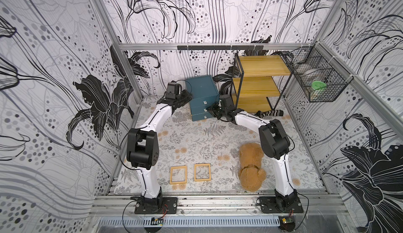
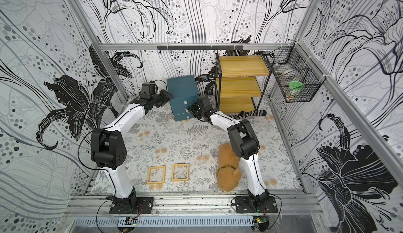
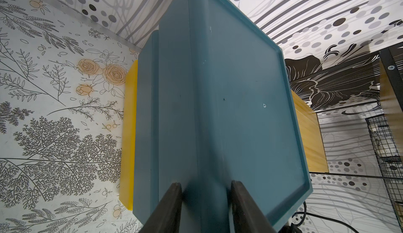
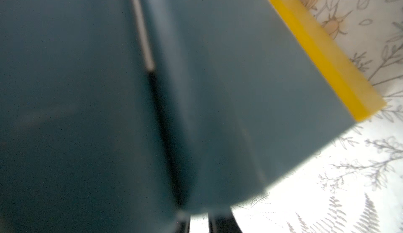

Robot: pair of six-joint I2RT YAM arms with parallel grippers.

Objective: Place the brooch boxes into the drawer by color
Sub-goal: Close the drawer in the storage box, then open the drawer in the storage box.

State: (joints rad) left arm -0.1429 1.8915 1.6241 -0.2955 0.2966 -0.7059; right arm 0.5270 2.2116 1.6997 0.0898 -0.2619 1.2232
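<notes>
Two yellow-tan brooch boxes (image 1: 178, 174) (image 1: 202, 172) lie flat side by side near the table's front edge, far from both grippers; they show in both top views (image 2: 156, 174) (image 2: 180, 172). The teal drawer chest (image 1: 201, 87) stands at the back, its three drawer fronts (image 1: 199, 109) each showing a silver pull. My left gripper (image 1: 186, 96) is at the chest's left side; in the left wrist view it is open (image 3: 206, 190), fingertips against the teal wall. My right gripper (image 1: 212, 111) sits at the drawer fronts' right edge, nearly shut (image 4: 198, 221) with nothing between the fingers.
A yellow wooden shelf rack (image 1: 259, 81) stands right of the chest, a striped sock (image 1: 270, 113) at its foot. A brown teddy bear (image 1: 250, 168) lies front right by the right arm. A wire basket (image 1: 316, 81) hangs on the right wall. A yellow slab (image 3: 128, 133) lies under the chest.
</notes>
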